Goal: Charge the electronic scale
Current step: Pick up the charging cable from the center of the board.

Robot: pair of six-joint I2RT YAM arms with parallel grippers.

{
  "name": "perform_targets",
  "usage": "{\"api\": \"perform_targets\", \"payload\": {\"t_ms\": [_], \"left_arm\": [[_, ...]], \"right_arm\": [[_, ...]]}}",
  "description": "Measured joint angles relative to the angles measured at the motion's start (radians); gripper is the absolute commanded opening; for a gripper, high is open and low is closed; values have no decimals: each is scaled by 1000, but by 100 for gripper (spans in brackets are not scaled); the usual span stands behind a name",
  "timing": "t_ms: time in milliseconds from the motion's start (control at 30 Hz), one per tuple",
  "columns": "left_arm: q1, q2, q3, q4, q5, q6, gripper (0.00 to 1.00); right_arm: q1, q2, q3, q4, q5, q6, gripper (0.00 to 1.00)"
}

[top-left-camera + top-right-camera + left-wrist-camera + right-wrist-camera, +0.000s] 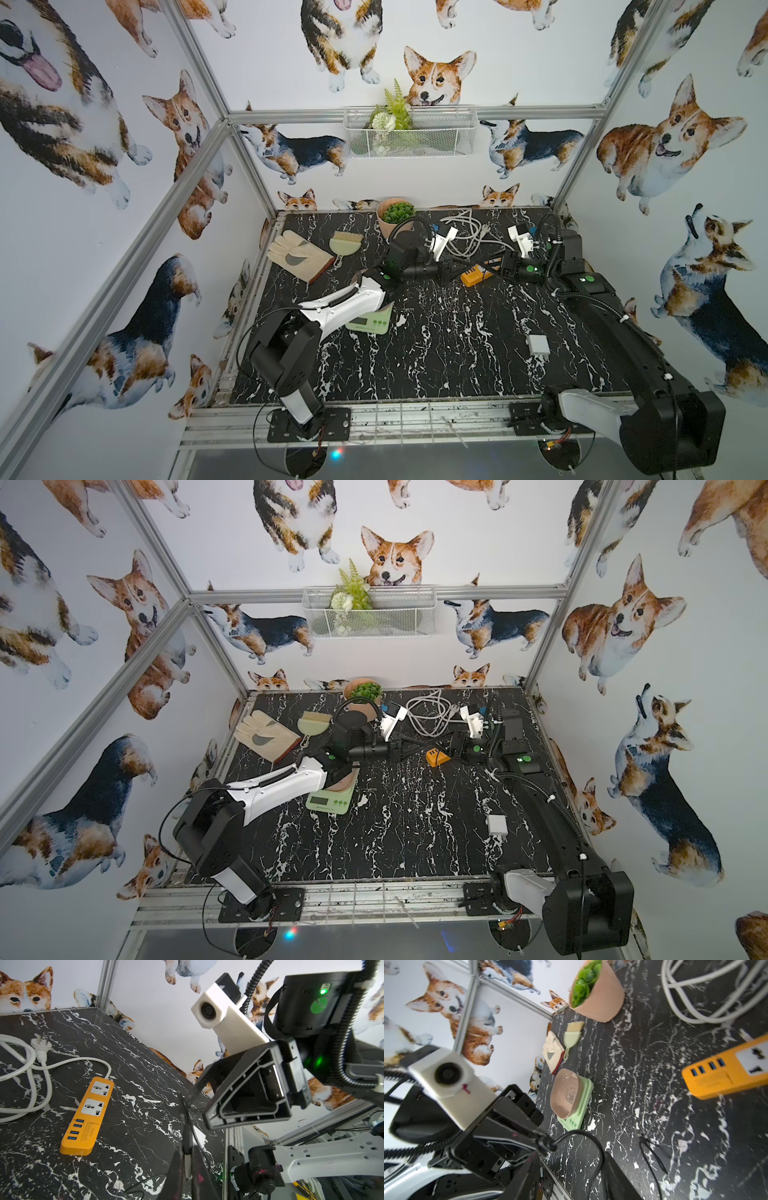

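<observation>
While both arms stretch in from the front edge and meet nose to nose above the one orange power strip toward the back of the table, the left gripper is pinched tight on the plug of the one black cable. The right gripper has its jaws apart, the cable looping loose between them. One scale sits near the left edge, half under the left forearm. One white adapter lies near the right edge, with open marble between the two.
</observation>
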Motion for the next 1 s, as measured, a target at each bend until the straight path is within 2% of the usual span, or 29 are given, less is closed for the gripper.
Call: {"api": "perform_targets", "payload": {"t_ms": [167, 267, 400, 533, 767, 1000], "left_arm": [[27, -39, 36, -92, 99, -13, 4], [27, -82, 49, -130, 138, -10, 4], [34, -91, 66, -180, 176, -5, 4], [38, -108, 66, -225, 205, 2, 4], [66, -117, 69, -233, 233, -4, 4], [74, -125, 77, -232, 251, -14, 4]], "right_arm": [[-18, 26, -14, 177, -163, -29, 49], [-16, 62, -14, 327, -277, 18, 50], [-18, 78, -2, 462, -371, 71, 58], [-22, 69, 46, 426, -388, 7, 57], [-16, 55, -25, 526, -444, 43, 47], [32, 97, -9, 518, -467, 23, 44]]}}
